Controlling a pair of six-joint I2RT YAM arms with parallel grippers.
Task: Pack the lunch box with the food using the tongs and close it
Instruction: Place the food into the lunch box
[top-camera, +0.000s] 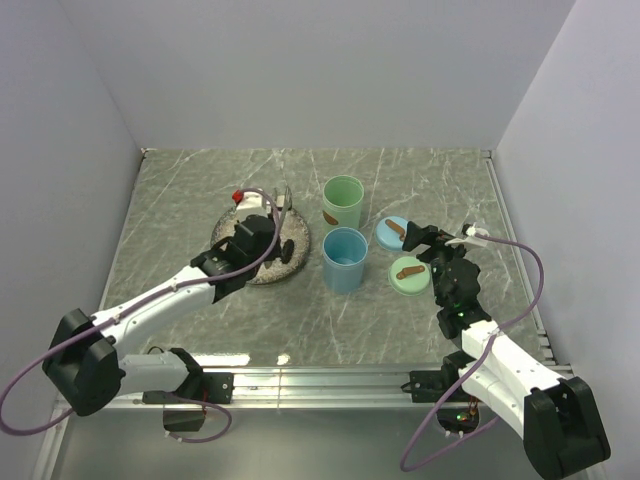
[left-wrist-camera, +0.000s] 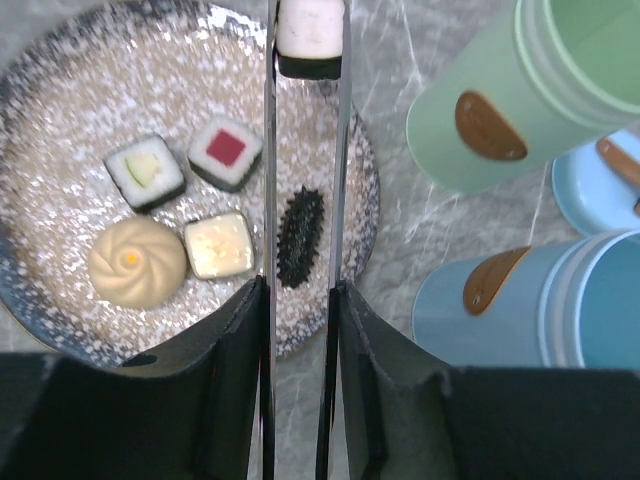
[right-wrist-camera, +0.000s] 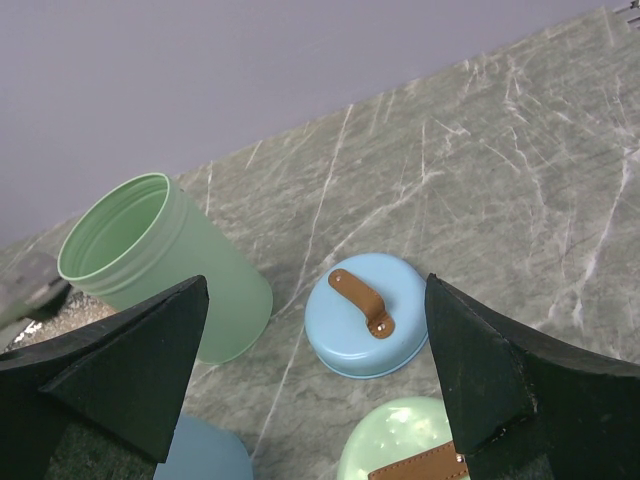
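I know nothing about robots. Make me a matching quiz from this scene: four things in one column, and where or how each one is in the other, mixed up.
Things:
1. tongs
2. dark oblong piece
3. blue lid
4. right gripper

States:
A. wide open, holding nothing
B. lying on the plate, between two metal arms
C. clamped in the left gripper
D. on the table, handle up

Pairs: 1-C, 2-B, 3-D, 4-A
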